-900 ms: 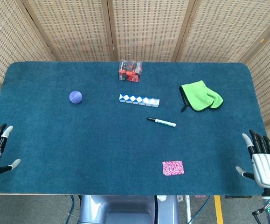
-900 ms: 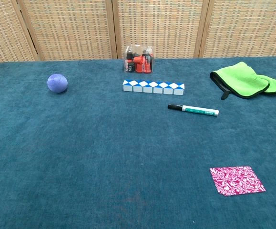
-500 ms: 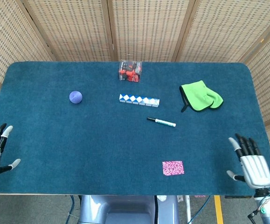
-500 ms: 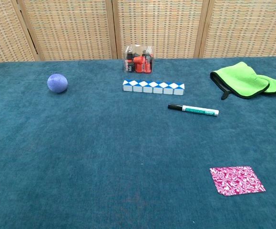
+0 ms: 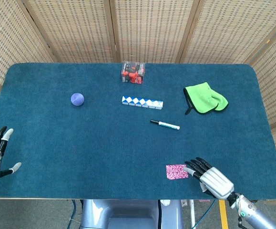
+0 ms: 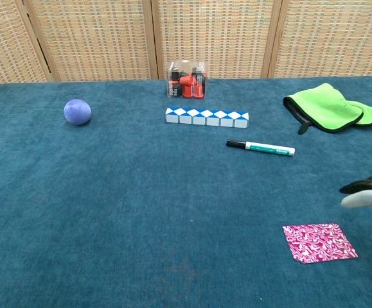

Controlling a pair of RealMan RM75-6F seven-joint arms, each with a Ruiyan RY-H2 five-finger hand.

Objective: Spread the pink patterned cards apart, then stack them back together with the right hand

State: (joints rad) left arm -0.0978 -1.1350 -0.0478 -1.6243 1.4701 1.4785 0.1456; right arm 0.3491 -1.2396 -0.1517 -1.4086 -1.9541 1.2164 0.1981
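Blue tabletop (image 5: 104, 143): right hand (image 5: 209, 175), released, nears stacked cards (image 5: 177, 171) at lower right; next, spread them

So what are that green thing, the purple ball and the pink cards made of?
The green thing looks like soft microfibre cloth: it lies folded and limp, with dark stitched edging. The purple ball appears matte, maybe foam or rubber; there is no shine on it. The pink cards seem thin printed card or plastic, lying flat with crisp edges.
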